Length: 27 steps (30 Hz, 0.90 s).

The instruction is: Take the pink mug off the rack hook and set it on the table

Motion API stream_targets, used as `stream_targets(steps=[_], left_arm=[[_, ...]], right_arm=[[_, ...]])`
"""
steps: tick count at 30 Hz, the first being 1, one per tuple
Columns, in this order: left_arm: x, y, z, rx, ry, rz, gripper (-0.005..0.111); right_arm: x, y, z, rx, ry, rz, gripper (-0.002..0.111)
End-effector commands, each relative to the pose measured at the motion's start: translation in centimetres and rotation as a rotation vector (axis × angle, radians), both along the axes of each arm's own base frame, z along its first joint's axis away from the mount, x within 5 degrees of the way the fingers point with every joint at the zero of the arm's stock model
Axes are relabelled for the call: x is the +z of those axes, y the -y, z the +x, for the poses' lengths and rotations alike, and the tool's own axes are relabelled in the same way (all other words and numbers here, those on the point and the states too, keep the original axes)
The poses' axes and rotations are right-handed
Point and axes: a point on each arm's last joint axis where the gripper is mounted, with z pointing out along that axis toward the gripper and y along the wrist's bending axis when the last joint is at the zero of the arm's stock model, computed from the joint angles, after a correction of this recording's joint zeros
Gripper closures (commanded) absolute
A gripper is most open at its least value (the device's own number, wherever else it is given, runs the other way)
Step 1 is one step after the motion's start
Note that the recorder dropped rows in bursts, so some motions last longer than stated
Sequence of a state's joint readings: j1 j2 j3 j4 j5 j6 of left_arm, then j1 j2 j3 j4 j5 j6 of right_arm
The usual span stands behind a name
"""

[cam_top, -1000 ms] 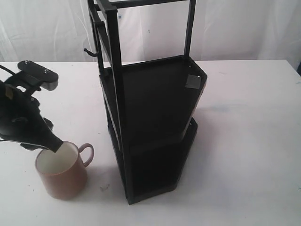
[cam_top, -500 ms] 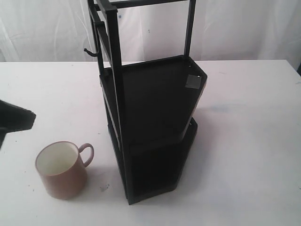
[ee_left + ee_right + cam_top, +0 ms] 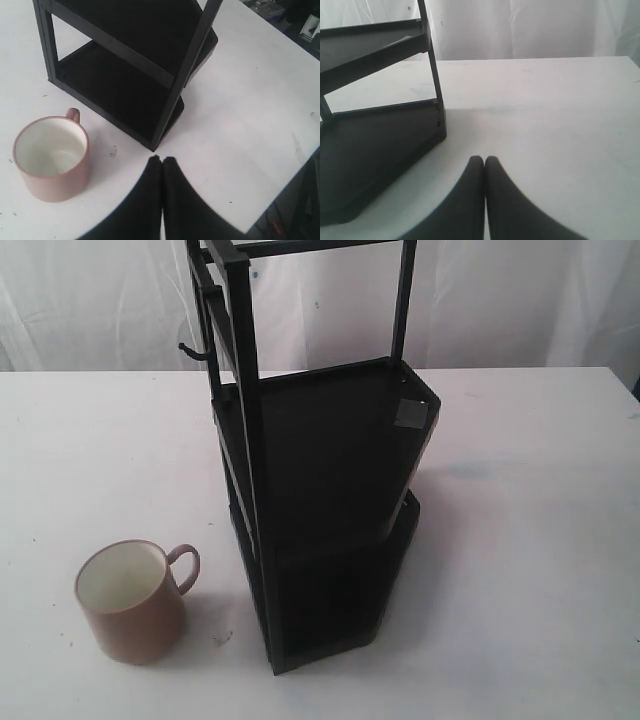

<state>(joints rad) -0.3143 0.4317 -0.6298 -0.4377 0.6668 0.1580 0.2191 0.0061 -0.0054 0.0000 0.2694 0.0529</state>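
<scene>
The pink mug (image 3: 132,603) stands upright on the white table (image 3: 520,540), left of the tall black rack (image 3: 320,490), its handle turned toward the rack. Its cream inside shows in the left wrist view as well, on the pink mug (image 3: 51,157). The thin black rack hook (image 3: 192,351) juts from the rack's upper left side with nothing hanging on it. My left gripper (image 3: 162,160) is shut and holds nothing, above the table and apart from the mug. Near the rack's base, my right gripper (image 3: 484,160) is shut and holds nothing. Neither arm shows in the exterior view.
The rack (image 3: 125,65) has two dark shelves and a small grey tag (image 3: 409,414) on the upper shelf's rim. A white curtain (image 3: 500,300) hangs behind the table. The table's edge (image 3: 280,185) drops off beside my left gripper.
My left arm, which was at the mug's rim a second ago, has drawn back to the left and out of the exterior view. The mug stays where it stood.
</scene>
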Motion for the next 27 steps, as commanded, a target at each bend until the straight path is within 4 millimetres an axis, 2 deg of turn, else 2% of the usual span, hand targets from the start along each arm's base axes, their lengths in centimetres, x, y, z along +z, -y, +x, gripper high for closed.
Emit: stream_targets(steps=[1,5,12,20,25,27], left_arm=[[0.1,-0.1,0.2,0.027,0.037,-0.027,0.107],[-0.8,-0.7,1.3,0.138,0.171,-0.056,0.107],[-6.0,-2.6,0.6,0.311,0.348,-0.048,0.107],[-11.6,-3.8,-0.2,0.464,0.327,-0.009,0.107],[-14.3,-4.2,-0.2,0.487,0.317,0.1,0.107],[-14.2,-4.3,-0.2,0.486,0.332,0.129,0.107]], right_arm=[[-0.1,0.1,0.0,-0.008,0.009,-0.002,0.108],[-0.1,0.1,0.0,-0.008,0.006,-0.003,0.108],[-0.1,0.1,0.0,-0.008,0.006,-0.003,0.108],[-0.1,0.1,0.0,-0.008,0.006,-0.003,0.108],[-0.1,0.1,0.0,-0.008,0.006,-0.003,0.108],[-0.1,0.1,0.0,-0.008,0.006,-0.003,0.108]])
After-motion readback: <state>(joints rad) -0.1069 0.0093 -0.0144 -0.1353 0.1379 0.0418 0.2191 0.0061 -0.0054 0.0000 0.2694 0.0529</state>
